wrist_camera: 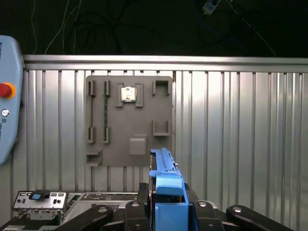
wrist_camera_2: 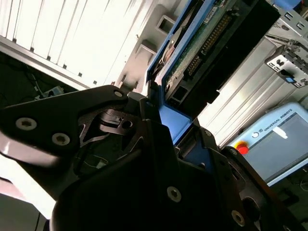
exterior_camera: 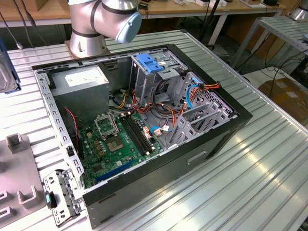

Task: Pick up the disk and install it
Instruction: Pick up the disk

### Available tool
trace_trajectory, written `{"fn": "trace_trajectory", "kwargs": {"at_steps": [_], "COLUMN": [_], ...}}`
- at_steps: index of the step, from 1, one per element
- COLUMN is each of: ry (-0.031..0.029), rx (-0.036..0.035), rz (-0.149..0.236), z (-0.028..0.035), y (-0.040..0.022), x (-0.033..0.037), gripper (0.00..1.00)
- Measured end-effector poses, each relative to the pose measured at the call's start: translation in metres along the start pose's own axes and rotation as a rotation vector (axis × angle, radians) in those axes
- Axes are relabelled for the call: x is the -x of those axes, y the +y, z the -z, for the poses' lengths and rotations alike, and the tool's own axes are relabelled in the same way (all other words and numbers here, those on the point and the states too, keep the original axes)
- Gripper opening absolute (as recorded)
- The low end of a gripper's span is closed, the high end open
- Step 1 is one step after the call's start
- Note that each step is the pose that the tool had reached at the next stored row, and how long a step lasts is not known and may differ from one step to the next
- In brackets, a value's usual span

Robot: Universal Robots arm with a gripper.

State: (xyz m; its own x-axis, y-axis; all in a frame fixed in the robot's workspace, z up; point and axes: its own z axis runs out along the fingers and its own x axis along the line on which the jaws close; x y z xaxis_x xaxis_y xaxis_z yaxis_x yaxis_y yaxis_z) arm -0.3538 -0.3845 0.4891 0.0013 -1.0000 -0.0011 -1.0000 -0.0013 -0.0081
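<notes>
Hand (wrist_camera: 167, 193) clamps disk (wrist_camera: 165, 168); arm (exterior_camera: 103, 19) bent at shoulder jt.

- My gripper (wrist_camera: 166, 208) is showing matt black, with small silver screw heads dotting it in both wrist views.
- The disk (wrist_camera: 166, 180) I am clasping is showing a bright blue carrier rail. In the second wrist view its face is showing a green circuit board.
- The table (exterior_camera: 250, 187) is gleaming silver, ribbed in straight parallel grooves.
- The computer case (exterior_camera: 202, 154) is looking black outside and grey metal inside.
- The motherboard (exterior_camera: 118, 144) is showing green with black slots.
- The drive cage (exterior_camera: 150, 62) is showing grey with a blue top.
- The cables (exterior_camera: 144, 103) are running red, orange and yellow.
- The fixture plate (wrist_camera: 130, 120) is looking plain mid-grey.
- The teach pendant (wrist_camera: 7, 96) is showing pale grey-blue with a red button.
- My arm's joint (exterior_camera: 127, 21) is showing silver with a light-blue cap.
</notes>
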Motion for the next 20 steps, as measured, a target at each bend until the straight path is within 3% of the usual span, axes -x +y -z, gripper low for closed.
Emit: {"fn": "trace_trajectory", "kwargs": {"at_steps": [5,9,11,20], "ry": [0.0001,0.0000,0.0001,0.0000], "rx": [0.0002,0.0000,0.0001,0.0001], "rz": [0.000,0.000,0.000,0.000], "z": [-0.0002,-0.0004,-0.0004,-0.0007], "y": [-0.0288,-0.0460,-0.0585,-0.0903], "x": [0.0000,-0.0001,-0.0001,-0.0001], "gripper": [0.37,0.37,0.37,0.37]}}
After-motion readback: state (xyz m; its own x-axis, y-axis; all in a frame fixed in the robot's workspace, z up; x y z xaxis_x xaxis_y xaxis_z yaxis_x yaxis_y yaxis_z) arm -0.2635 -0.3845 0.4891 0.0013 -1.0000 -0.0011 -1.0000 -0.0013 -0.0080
